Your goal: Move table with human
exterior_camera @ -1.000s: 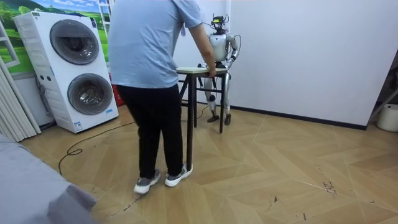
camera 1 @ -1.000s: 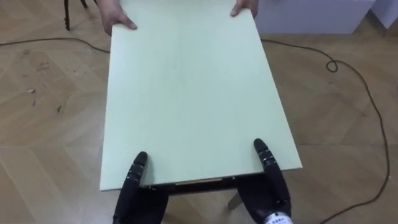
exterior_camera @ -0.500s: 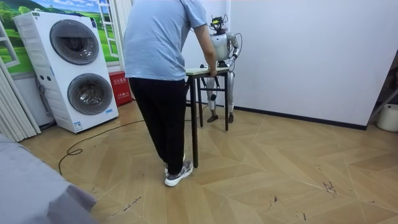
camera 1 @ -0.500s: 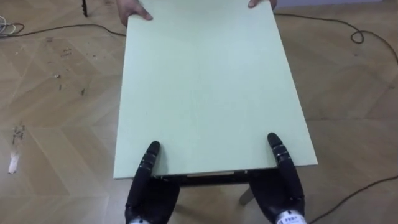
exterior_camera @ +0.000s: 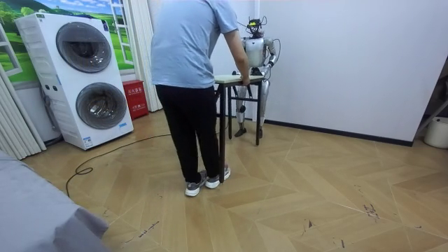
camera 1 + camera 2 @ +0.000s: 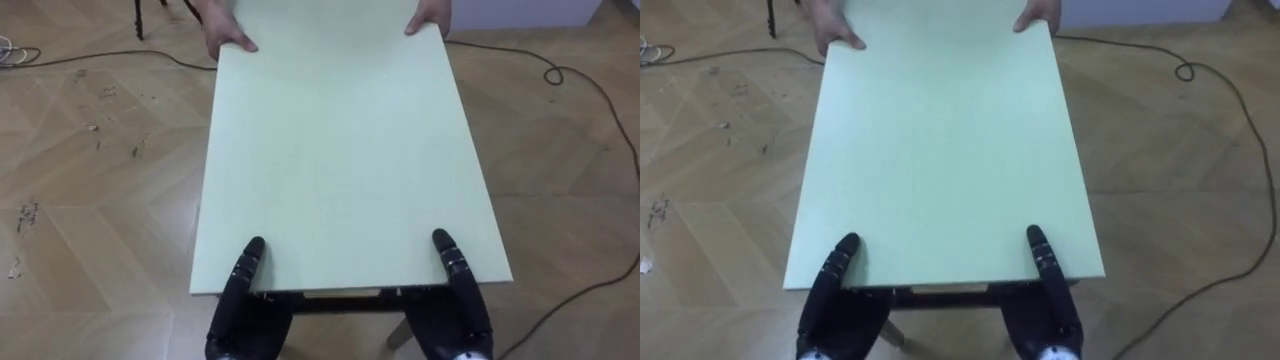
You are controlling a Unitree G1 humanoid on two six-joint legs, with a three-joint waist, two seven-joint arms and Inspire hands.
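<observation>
Indoors, herringbone wood floor [image 6: 90,200], stacked washers [image 5: 91,77]. Pale green-topped table [image 6: 340,170] has its long axis 6–12 o'clock; person's hands [image 6: 228,35] hold the 12 end; left robot hand [image 6: 238,310] and right robot hand [image 6: 458,305] at the 6 edge, grip unclear.

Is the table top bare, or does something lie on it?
Bare: nothing lies on the table top; the person's hands are at its far edge, the robot's left hand and right hand at its near edge.
</observation>
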